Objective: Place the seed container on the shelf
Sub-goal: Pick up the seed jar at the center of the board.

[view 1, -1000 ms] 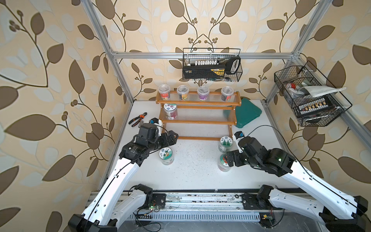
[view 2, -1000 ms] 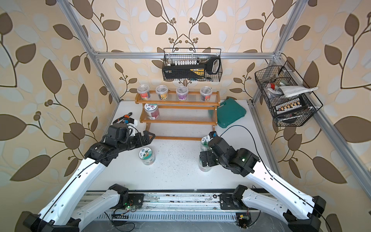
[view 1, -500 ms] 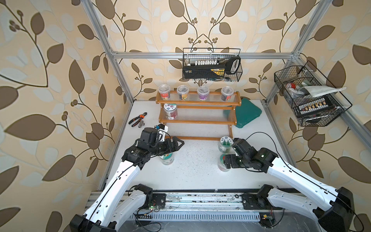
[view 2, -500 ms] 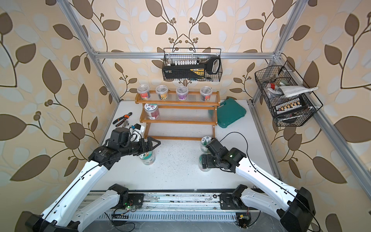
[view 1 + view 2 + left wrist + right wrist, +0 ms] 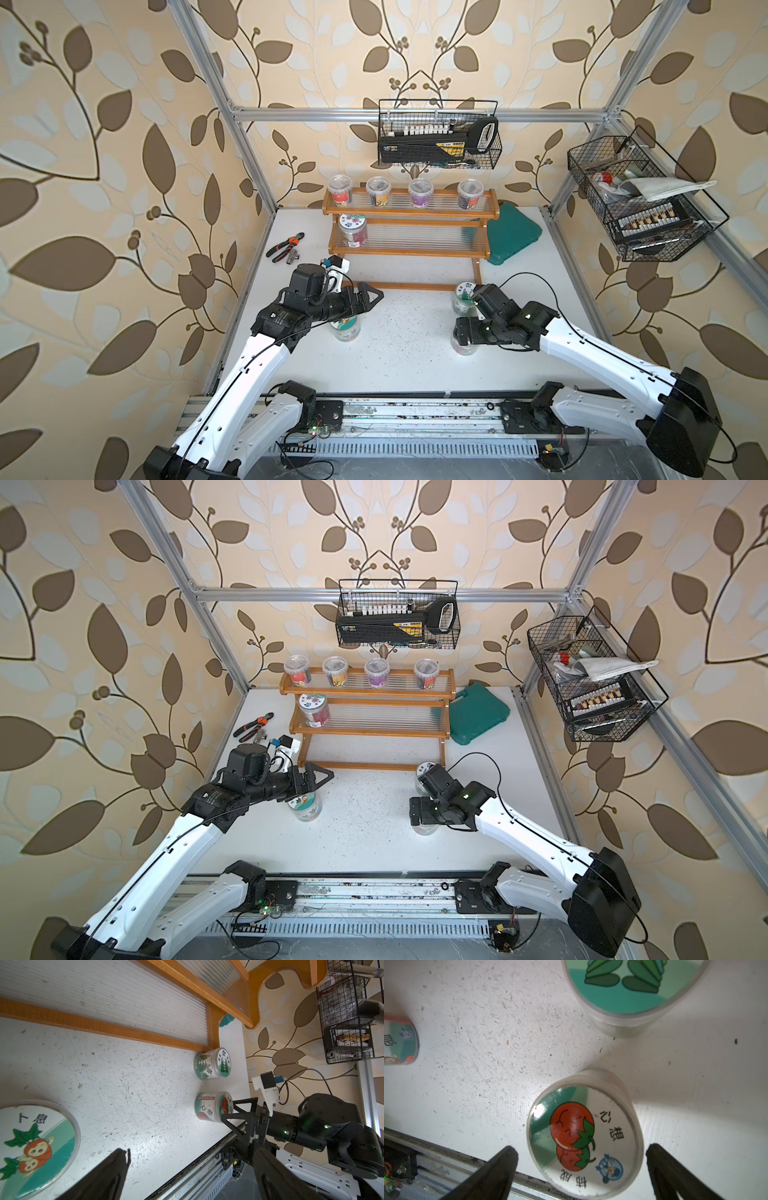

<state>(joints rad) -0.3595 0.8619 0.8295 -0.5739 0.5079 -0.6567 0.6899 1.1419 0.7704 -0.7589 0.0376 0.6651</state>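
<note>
Hovering right fingers (image 5: 500, 1167) open, flanking tomato-lid seed container (image 5: 583, 1132), on counter (image 5: 407, 345) right of frame centre in both top views, off shelf (image 5: 407, 252). You close off-centre, it likely skids into green-lid jar (image 5: 623, 991) nearby. Left fingers (image 5: 108, 1174) open, empty.

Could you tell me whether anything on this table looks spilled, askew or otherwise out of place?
Nothing is tipped or broken. Small dark specks litter the table; whether spilled seed or dirt I cannot tell. The green case lies askew, one corner tucked behind the right end of the shelf.
</note>
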